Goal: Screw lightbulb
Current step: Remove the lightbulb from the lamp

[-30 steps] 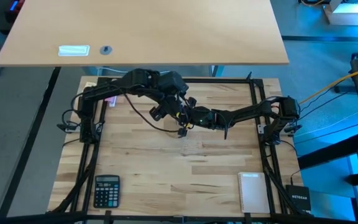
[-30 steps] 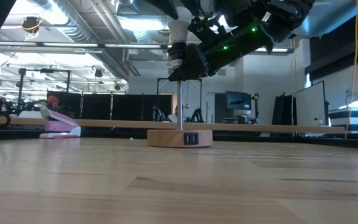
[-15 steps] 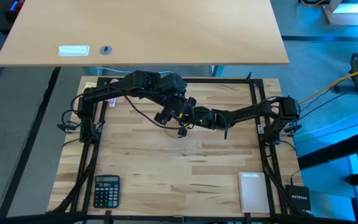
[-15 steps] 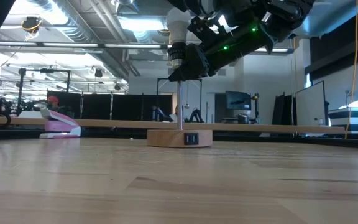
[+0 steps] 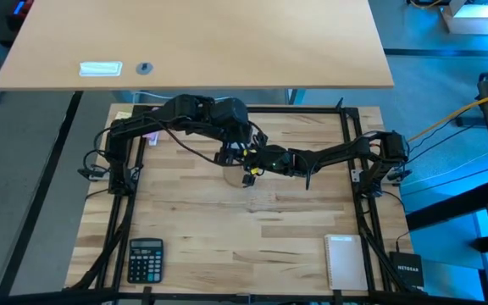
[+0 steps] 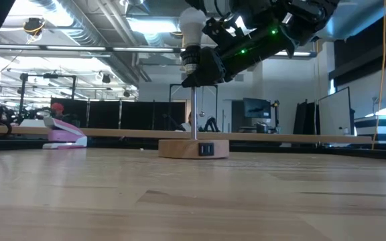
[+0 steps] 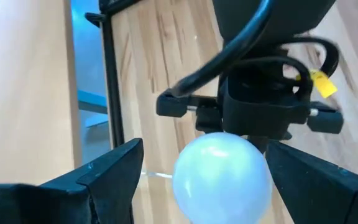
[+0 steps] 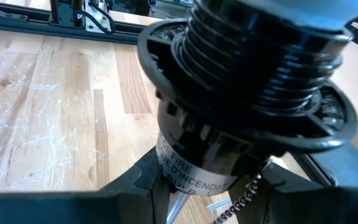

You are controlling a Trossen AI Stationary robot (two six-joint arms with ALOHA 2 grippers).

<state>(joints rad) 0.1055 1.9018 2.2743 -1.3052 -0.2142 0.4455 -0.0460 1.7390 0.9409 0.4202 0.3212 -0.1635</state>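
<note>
The white lightbulb [image 6: 191, 27] stands upright with its silvery screw base [image 6: 190, 59] in the black socket [image 6: 197, 75]. The socket sits on a thin metal rod [image 6: 196, 114] above a round wooden disc base [image 6: 194, 148], which rests on the table. My left gripper [image 7: 207, 186] is open above the bulb [image 7: 222, 174], one finger on each side; a gap shows beside one finger. My right gripper [image 8: 197, 202] is shut on the socket [image 8: 241, 81], coming from the table's right [image 5: 259, 161]. My right gripper pinches the socket's lower body [image 8: 191, 155], below its ribbed collar, between its two fingers [image 8: 135, 186]. The fingers come about level from the table's right side. The socket stays upright on its rod, and the wooden base rests on the table.
A calculator [image 5: 146, 258] lies at the near left, a white notepad [image 5: 346, 261] at the near right, and a black box [image 5: 407, 271] beyond the frame. A pink object [image 6: 64, 136] lies at the far left. Black frame rails [image 5: 358, 212] line the table's sides.
My left gripper has turned about its wrist over the bulb and risen slightly. More of the bulb's round top now shows in the low view. The bulb, the socket and my right gripper have kept still.
</note>
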